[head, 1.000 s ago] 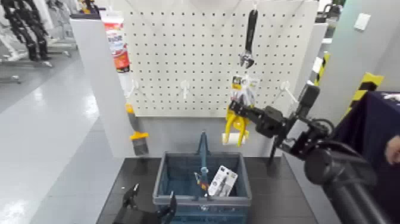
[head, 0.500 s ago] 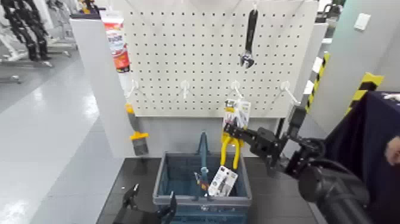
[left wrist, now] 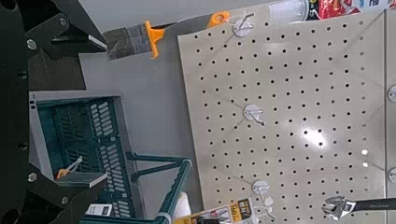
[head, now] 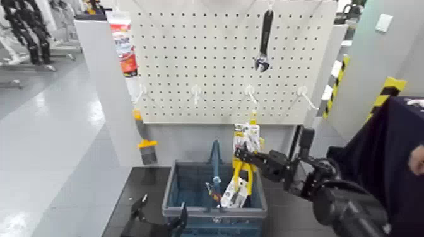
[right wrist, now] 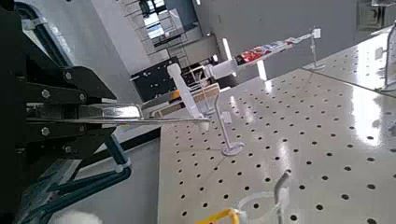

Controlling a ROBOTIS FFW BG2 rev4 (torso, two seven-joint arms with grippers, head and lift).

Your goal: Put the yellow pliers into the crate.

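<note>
The right gripper, clenched on the carded yellow pliers, has them above the right side of the slatted crate, so the lowering step seems in hand, the next move calling for clearance from the upright centre handle.

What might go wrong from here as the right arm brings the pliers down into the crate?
The pliers hang from the right gripper beside the crate's upright handle, so the card could catch on it. They might also land on the white pack already inside and slide or sit high.
</note>
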